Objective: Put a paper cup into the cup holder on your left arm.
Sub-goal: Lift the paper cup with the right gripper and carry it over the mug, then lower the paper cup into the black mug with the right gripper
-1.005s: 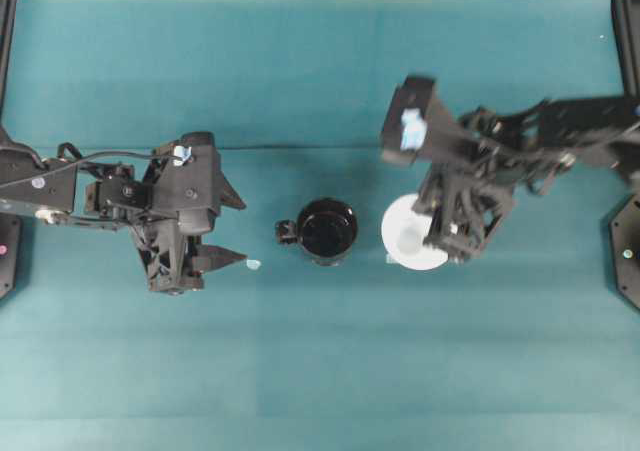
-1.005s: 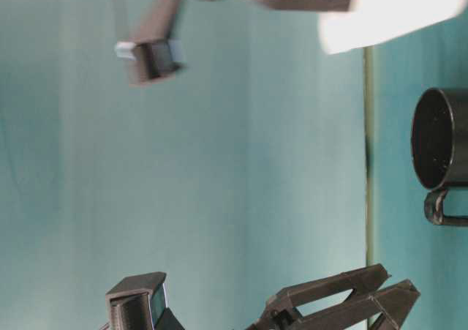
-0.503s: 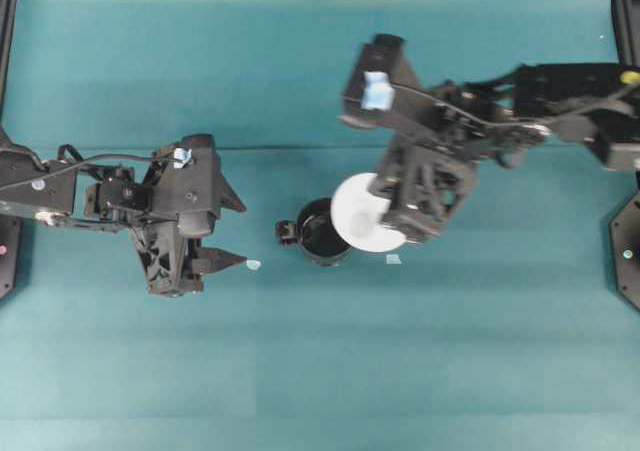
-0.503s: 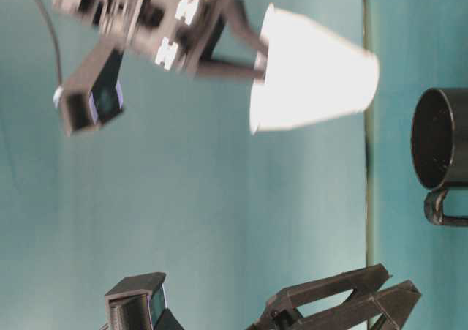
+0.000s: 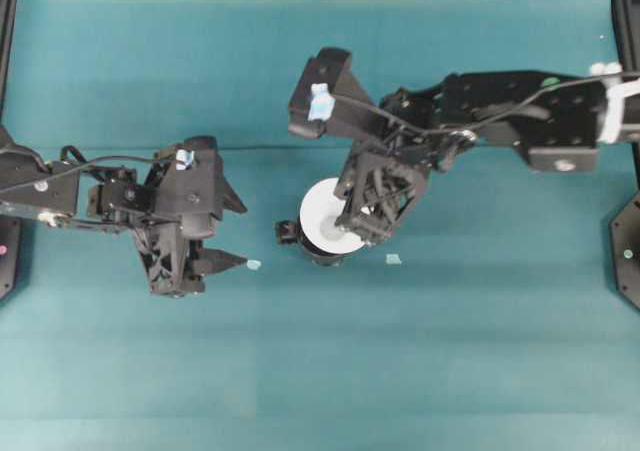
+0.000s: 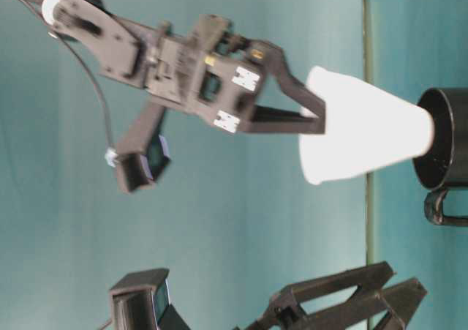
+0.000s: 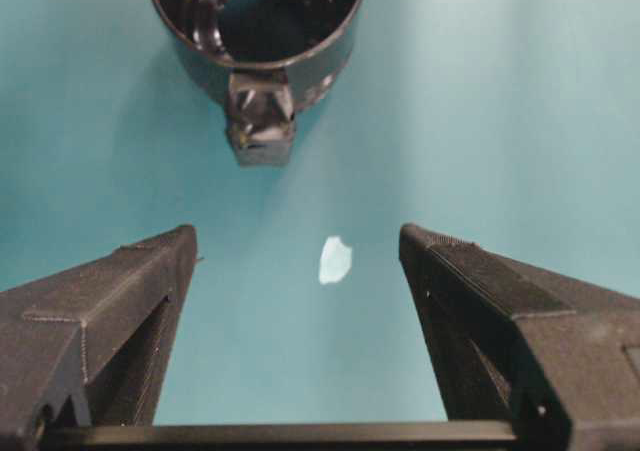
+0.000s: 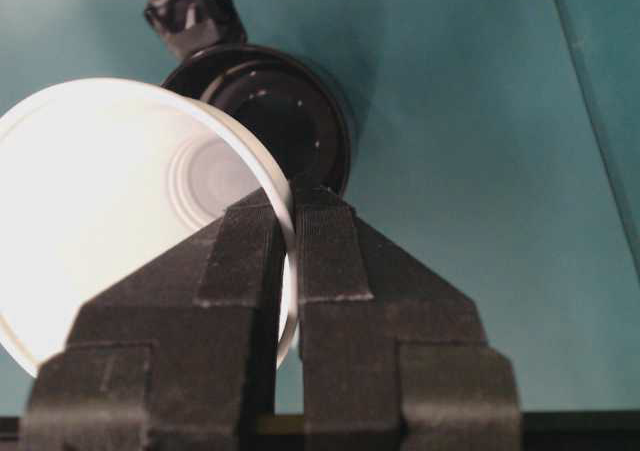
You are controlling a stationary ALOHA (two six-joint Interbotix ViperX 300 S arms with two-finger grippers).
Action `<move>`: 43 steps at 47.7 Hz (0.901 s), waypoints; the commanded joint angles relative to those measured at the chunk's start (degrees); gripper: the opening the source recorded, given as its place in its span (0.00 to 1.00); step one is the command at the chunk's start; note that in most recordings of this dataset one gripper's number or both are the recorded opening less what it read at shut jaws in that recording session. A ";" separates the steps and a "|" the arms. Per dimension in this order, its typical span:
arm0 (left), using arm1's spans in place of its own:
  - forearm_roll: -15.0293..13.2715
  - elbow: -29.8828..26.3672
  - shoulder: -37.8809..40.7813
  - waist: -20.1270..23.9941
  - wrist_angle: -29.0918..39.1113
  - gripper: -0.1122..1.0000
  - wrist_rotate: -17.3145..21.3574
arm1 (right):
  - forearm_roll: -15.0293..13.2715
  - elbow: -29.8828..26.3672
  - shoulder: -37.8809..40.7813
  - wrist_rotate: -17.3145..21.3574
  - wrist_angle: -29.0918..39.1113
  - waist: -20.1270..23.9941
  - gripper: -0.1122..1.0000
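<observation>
One paper cup, base at cup holder mouth.

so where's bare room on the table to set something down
Free: the teal cloth below both arms, and the strip above the left gripper. Crowded: the middle, where the right gripper holds the paper cup over the cup holder.

From overhead, the paper cup and right hand hide most of the cup holder; its far rim is cropped in the left wrist view.
</observation>
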 commanded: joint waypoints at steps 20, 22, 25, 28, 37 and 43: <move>0.18 -2.11 1.41 -0.26 -0.44 0.87 0.09 | -0.09 -0.26 2.64 0.18 -3.25 -0.26 0.09; 0.18 -2.02 1.41 -0.26 -0.44 0.87 0.09 | -0.09 -0.26 2.72 0.18 -2.90 -0.26 0.09; 0.09 -1.93 1.41 -0.26 -0.44 0.87 0.09 | -0.35 -0.26 2.90 0.18 -2.64 -0.26 0.09; 0.18 -1.93 1.41 -0.26 -0.35 0.87 0.09 | -0.62 -0.18 3.34 0.18 -2.72 -0.26 0.09; 0.09 -1.85 1.41 -0.26 -0.44 0.87 0.09 | -0.70 -0.18 4.57 0.09 -2.81 -0.18 0.09; 0.18 -1.85 1.49 -0.26 -0.44 0.87 0.09 | -0.70 -0.18 4.75 0.18 -2.99 -0.18 0.09</move>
